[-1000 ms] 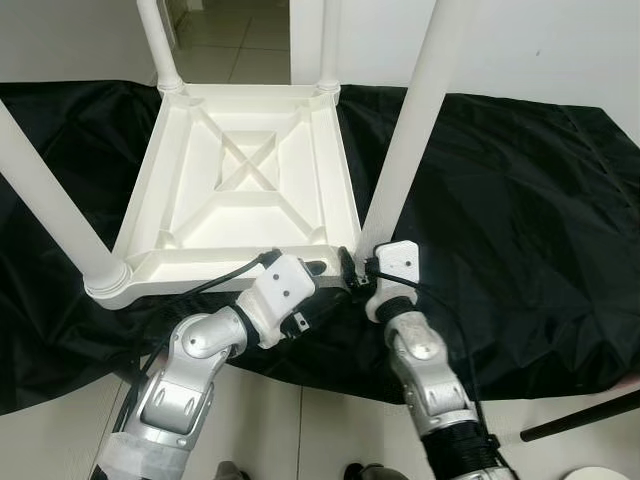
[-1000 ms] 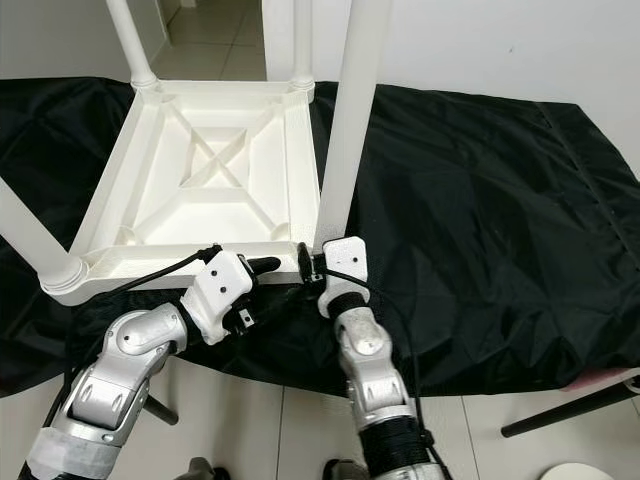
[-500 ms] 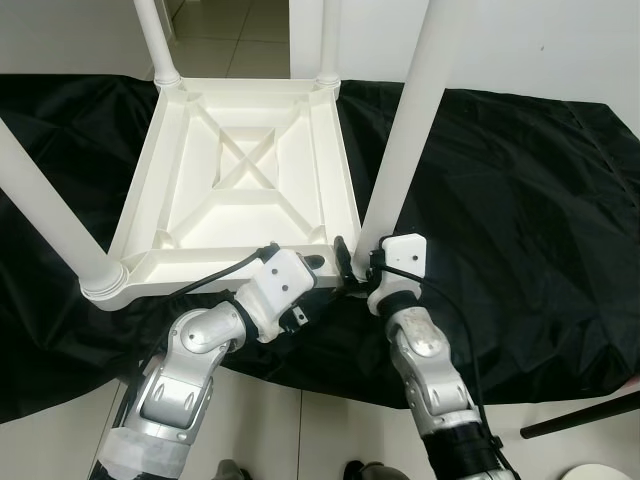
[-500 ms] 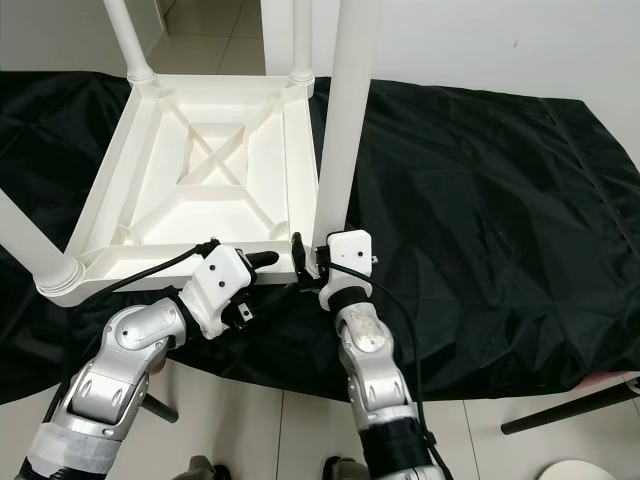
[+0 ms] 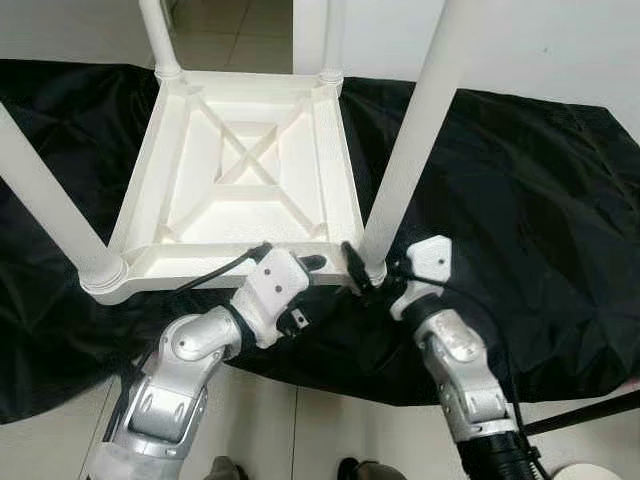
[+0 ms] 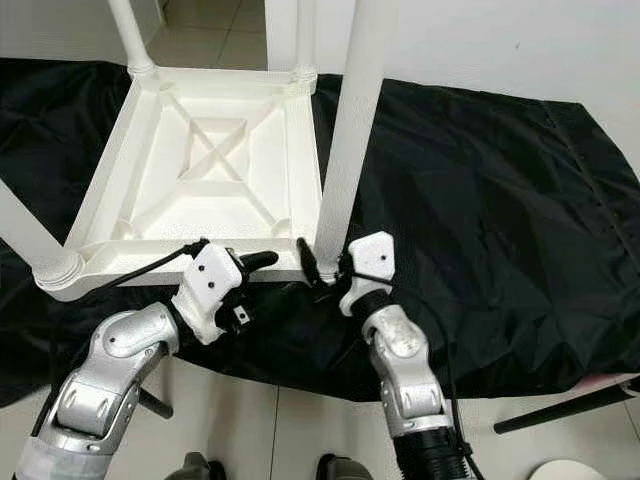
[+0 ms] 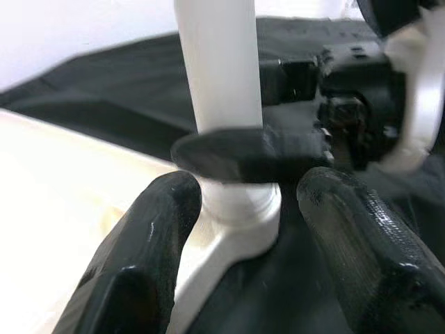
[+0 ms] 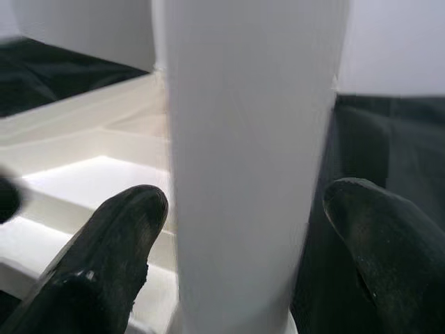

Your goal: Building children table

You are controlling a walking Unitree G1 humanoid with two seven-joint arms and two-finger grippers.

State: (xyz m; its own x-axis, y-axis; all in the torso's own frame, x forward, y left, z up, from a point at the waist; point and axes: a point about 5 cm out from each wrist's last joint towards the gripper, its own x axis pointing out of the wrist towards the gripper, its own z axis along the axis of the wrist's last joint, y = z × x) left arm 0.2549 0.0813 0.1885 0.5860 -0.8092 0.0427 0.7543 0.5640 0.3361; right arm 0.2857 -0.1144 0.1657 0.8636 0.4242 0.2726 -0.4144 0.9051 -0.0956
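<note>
We're at the near right corner of the upside-down children table (image 5: 245,175), which lies top-down on a black cloth (image 5: 520,200) spread over a work table, four white legs pointing up.

The step, as we read it, is seating or tightening the near right leg (image 5: 415,140) in its corner socket. To do it well we'd keep the right gripper (image 5: 362,280) low on the leg, close to the collar, and square to it so any push or twist runs straight down the leg's axis rather than levering it sideways. The left gripper (image 5: 312,264) should brace the near rim beside the socket so the frame doesn't skate on the cloth. Watch the cables trailing from both wrists; they run near the rim.

Right jaws stand wide, one finger (image 8: 104,257) either side of the leg; contact we can't confirm. Left jaws are also apart, holding nothing, aimed at the same collar (image 7: 240,209), with one of the right gripper's fingers crossing in front of them.

The table is all white plastic, the underside ribbed with a cross brace in a recessed centre square. The legs are round and smooth, each widening to a ringed collar at its corner socket.
</note>
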